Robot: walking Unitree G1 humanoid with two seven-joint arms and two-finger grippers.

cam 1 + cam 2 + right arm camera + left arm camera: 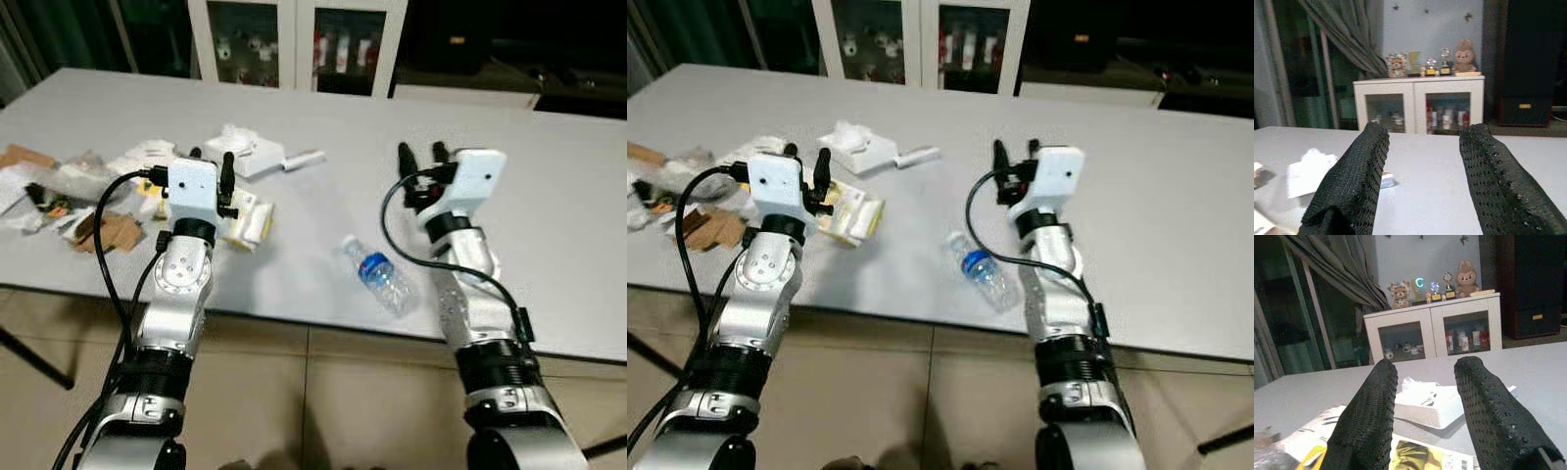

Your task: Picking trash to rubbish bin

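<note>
Two grippers, left [211, 168] and right [421, 162], hover empty above the grey table [549, 215], fingers parted. Between our arms lies a small plastic bottle [379, 275] (light, slick, likely crushable); we judge its labelled middle the best hold. Wrappers [247, 221] sit beside the left gripper.

- Clear plastic bottle [378, 276] with blue label and cap
- Yellow-and-white printed packet [249, 221]
- Brown torn cardboard scraps [106, 232]
- Pale grey table [549, 215]
- Black dimpled fingers [1367, 421]
</note>
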